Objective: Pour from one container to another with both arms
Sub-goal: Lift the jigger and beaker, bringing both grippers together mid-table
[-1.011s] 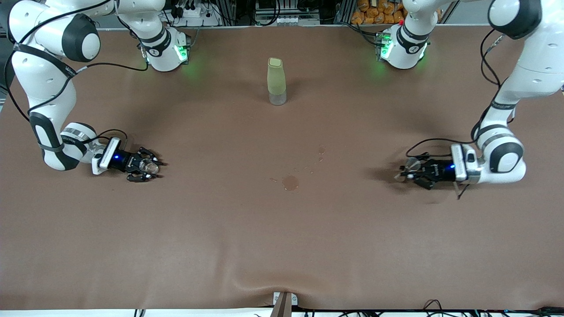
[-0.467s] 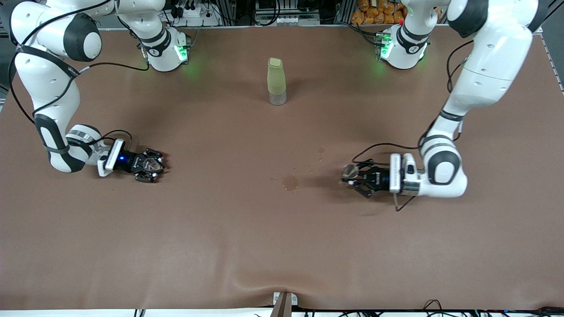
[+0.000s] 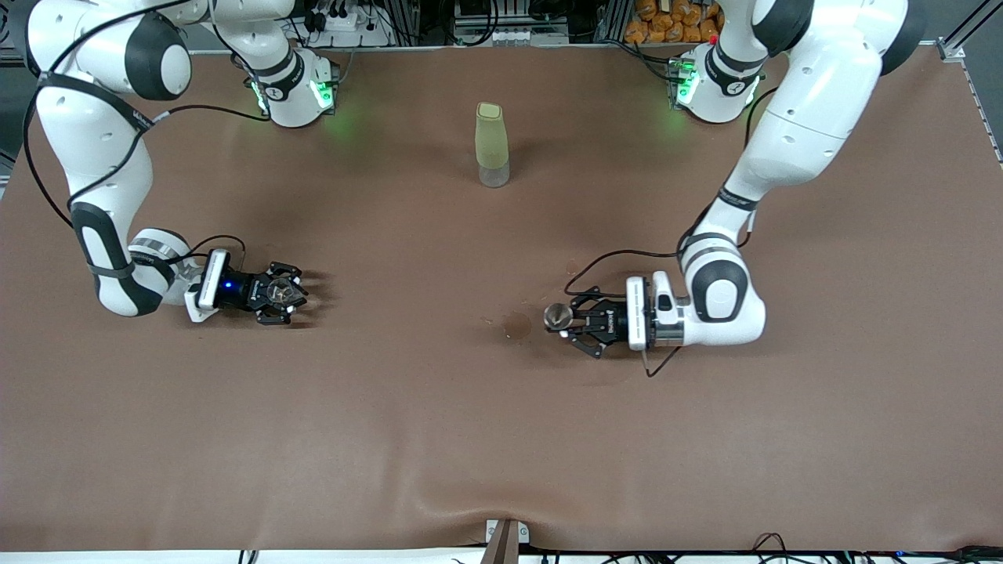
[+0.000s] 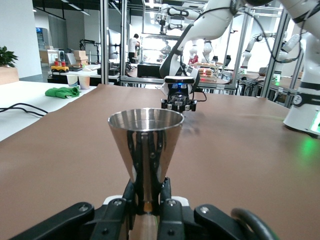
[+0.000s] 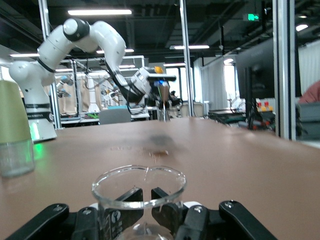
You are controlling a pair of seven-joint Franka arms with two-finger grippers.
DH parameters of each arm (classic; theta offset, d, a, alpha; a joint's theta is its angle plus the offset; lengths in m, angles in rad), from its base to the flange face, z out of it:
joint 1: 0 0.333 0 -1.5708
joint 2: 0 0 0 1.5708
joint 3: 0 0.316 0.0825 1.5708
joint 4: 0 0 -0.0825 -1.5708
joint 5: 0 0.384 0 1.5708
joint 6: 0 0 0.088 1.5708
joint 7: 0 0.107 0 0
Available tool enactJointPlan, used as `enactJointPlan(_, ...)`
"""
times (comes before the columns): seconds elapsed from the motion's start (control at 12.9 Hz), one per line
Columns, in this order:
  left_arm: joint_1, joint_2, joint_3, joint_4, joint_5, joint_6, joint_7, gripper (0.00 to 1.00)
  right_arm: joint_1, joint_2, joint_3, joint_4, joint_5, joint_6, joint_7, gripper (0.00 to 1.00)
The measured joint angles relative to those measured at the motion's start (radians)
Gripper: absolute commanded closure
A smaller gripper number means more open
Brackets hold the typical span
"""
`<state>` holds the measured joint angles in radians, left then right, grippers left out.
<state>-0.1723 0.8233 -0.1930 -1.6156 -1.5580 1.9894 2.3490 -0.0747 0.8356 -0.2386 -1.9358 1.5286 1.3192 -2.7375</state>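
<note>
The brown-covered table fills the front view from edge to edge.

Left arm: its base stands at the upper right of the front view, and the arm reaches down to the right of centre. The left gripper is pressed shut around the narrow stem of a polished steel cone-shaped cup, which stands upright with its wide mouth upward. In the left wrist view the steel cone occupies the centre, and both fingers clamp its lower end at the bottom of the frame. The cup is held well above the table, right beside a small dark wet stain at the centre of the front view.

Right arm: its base stands at the upper left of the front view, and the arm bends down along the left edge. The right gripper sits at middle left, closed on a small clear glass beaker with a pouring lip. In the right wrist view the beaker's rim lies at bottom centre, with black fingers pressed against its wall. The beaker is low over the table.

A tall pale green bottle with a clear base stands upright at the upper centre of the front view, between the two bases, well apart from both grippers.
</note>
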Motion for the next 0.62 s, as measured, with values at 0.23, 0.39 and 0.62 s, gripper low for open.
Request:
enactJointPlan(0.23,-0.038,0.071,0.000,0.084,-0.062,0.012,-0.001,1.00,0.022,-0.108,0.000,-0.002,0.000,-0.008,0.049,1.00)
enactJointPlan(0.39,-0.077,0.088,0.000,0.104,-0.098,0.052,-0.011,1.00,0.035,-0.202,-0.001,-0.029,-0.001,-0.008,0.133,1.00)
enactJointPlan(0.62,-0.109,0.090,0.000,0.114,-0.102,0.100,-0.040,1.00,0.070,-0.352,-0.002,-0.105,-0.001,0.010,0.268,1.00)
